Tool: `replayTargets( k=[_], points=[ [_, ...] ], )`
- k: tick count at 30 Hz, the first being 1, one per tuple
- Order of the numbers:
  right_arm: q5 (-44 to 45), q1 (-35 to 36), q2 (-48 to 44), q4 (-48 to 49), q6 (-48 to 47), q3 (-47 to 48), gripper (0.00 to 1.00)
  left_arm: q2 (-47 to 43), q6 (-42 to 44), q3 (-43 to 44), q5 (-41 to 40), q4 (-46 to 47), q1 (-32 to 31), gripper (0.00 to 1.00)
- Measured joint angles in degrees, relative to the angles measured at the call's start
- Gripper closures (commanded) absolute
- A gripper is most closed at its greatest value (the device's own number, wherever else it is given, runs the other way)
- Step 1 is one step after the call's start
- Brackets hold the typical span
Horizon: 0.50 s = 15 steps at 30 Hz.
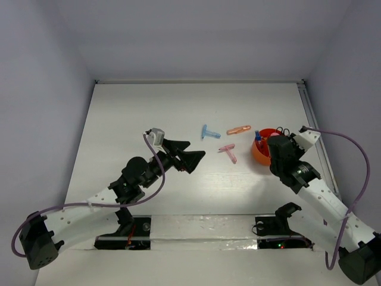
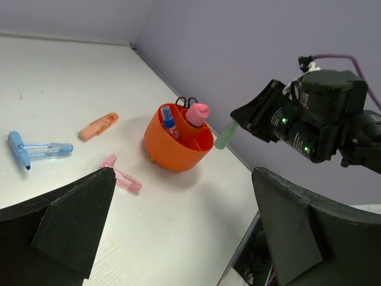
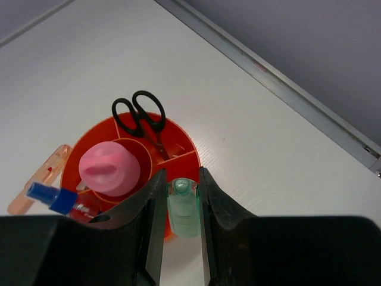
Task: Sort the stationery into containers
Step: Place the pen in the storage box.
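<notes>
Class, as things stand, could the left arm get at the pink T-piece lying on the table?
Probably yes. The left gripper is open, and the pink T-piece lies flat just ahead of it with nothing between. The right gripper is off over the bowl, shut on the green stick.

White worktop (image 1: 149,107), and lying on it the pink T-piece (image 1: 228,152); blue T-piece (image 1: 208,132) at its eleven o'clock, peach piece (image 1: 239,129) at one, orange bowl (image 1: 257,154) at three.

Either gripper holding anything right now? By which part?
Right gripper pinches the pale green stick along its shaft, one end poking past the fingertips. Left gripper is open, holding nothing.
</notes>
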Motion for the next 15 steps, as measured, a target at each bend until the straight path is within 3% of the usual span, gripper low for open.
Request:
replayTargets(
  k=[10,15],
  points=[
    [-3.1,-4.7,1.0,16.1,-8.1,-3.7,1.0,2.8,1.2,0.0,1.0,0.8,0.0,0.01],
    [-4.6,-4.9,4.0,19.2,-9.3,-4.2,1.0,3.8,1.2,0.0,1.5,1.7,0.0,0.01]
  ],
)
